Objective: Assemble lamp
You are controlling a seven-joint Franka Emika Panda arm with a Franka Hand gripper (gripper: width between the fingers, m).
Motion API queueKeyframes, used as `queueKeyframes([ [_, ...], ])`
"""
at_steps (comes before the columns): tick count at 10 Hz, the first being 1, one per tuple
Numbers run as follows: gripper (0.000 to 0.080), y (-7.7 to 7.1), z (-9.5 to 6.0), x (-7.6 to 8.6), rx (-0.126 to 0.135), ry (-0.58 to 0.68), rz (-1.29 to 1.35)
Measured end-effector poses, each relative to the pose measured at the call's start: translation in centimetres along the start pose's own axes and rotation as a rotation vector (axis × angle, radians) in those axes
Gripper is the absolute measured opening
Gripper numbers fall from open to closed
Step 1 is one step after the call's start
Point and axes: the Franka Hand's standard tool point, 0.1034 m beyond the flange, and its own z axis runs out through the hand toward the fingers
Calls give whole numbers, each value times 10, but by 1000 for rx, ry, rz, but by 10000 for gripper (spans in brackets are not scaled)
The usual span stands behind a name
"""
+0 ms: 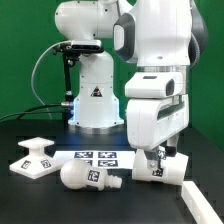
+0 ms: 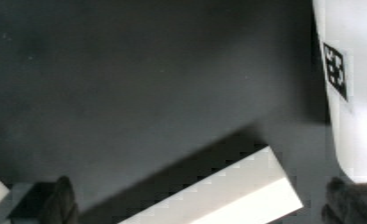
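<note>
The arm [image 1: 160,60] hung low over the black table [image 1: 30,200] with its gripper [image 1: 158,153] just beyond the exterior view's right end of the marker board [image 1: 97,157]. The claw stood open. In the wrist view the two fingers [image 2: 38,202] sat wide apart at either side of the gripper [image 2: 194,203] and clasped nothing.

The shade [image 1: 160,172] lay close behind the claw, just beside the marker board on the exterior view's right, with its tags facing the camera. It could not be told whether the fingers touched it.

The bulb [image 1: 85,177] lay on its side in front of the marker board, nearer the camera, its round head toward the exterior view's left and its neck toward the shade. The base [image 1: 33,158] sat flat, right by the marker board's other end, on the exterior view's left.

The wrist view also showed a pale slab [image 2: 233,185] between the fingers and a tagged white surface [image 2: 349,60] along one edge. Neither could be identified.
</note>
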Motion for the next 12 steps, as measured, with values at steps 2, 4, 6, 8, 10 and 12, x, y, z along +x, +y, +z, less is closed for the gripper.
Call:
queueKeyframes([
  [2, 700, 0, 0, 1, -14, 15, -17],
  [4, 700, 0, 0, 1, -14, 15, -15],
  [6, 700, 0, 0, 1, -14, 15, -15],
  [8, 700, 2, -5, -11, -16, 10, -8],
  [10, 700, 1, -39, -50, -47, -1, 6],
  [12, 700, 1, -52, -95, -58, -17, -4],
])
